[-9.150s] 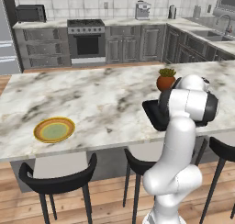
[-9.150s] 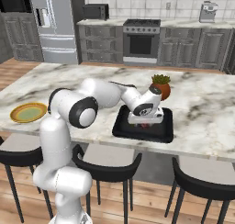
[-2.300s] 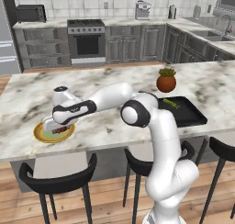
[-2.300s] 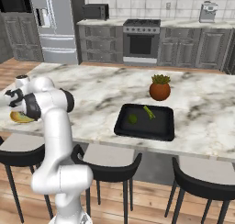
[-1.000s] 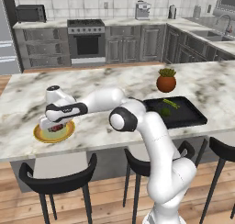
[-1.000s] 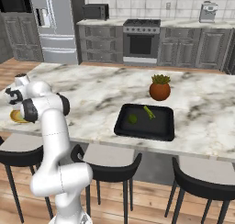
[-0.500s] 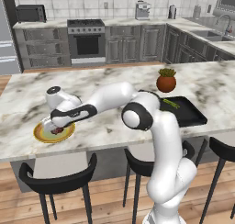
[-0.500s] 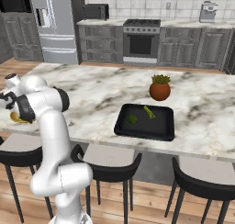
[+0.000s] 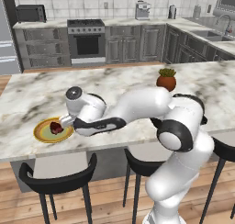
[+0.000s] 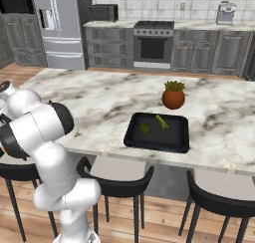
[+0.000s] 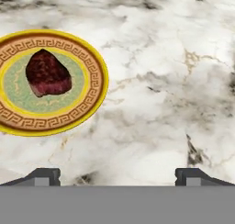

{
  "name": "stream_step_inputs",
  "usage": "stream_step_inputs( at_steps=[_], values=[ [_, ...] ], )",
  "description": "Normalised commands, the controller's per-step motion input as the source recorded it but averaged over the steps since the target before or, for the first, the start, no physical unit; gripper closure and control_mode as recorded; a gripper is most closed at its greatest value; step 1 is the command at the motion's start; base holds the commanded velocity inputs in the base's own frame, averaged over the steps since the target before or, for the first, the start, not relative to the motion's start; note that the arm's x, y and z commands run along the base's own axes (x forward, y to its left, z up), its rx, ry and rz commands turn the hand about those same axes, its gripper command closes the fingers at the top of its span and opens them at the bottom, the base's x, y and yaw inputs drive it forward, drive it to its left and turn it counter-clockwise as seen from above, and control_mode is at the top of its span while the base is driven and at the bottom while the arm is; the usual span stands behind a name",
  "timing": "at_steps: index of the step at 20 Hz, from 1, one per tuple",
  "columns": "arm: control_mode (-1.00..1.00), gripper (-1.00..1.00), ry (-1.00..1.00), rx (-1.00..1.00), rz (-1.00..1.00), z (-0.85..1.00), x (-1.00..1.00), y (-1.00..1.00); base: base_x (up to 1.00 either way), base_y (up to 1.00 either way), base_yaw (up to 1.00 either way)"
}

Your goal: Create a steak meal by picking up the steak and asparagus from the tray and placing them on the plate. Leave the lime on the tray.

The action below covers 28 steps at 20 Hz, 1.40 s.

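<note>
Marble counter (image 11: 160, 81) carries plate (image 11: 94, 103) with steak (image 11: 47, 74); claw (image 11: 117, 176) spread wide, grey kitchen behind

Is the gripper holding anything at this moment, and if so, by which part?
Nothing is held. The gripper is open, its fingers wide apart over bare counter. The steak lies free on the plate, off to one side.

Plant pot (image 10: 173, 98) — marble counter (image 10: 99, 105)
</note>
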Motion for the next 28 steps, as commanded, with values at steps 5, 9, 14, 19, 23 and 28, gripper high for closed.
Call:
stream_step_inputs(
  at_steps=[5, 9, 14, 19, 23, 28],
  values=[
    [-1.00, -1.00, -0.05, 0.08, -0.09, 1.00, -0.04, -1.00, 0.00, 0.00, 0.00],
    [-1.00, -1.00, 0.01, 0.03, -0.08, 0.77, -0.02, -1.00, 0.00, 0.00, 0.00],
    [-1.00, -1.00, 0.01, 0.00, -0.02, 0.32, -0.20, -1.00, 0.00, 0.00, 0.00],
    [-1.00, -1.00, 0.00, 0.00, 0.00, 0.19, -0.15, -1.00, 0.00, 0.00, 0.00],
    [-1.00, -1.00, 0.00, 0.00, 0.00, 0.08, 0.00, -1.00, 0.00, 0.00, 0.00],
    [-1.00, -1.00, 0.03, 0.00, 0.00, 0.00, 0.00, -1.00, 0.00, 0.00, 0.00]
  ],
)
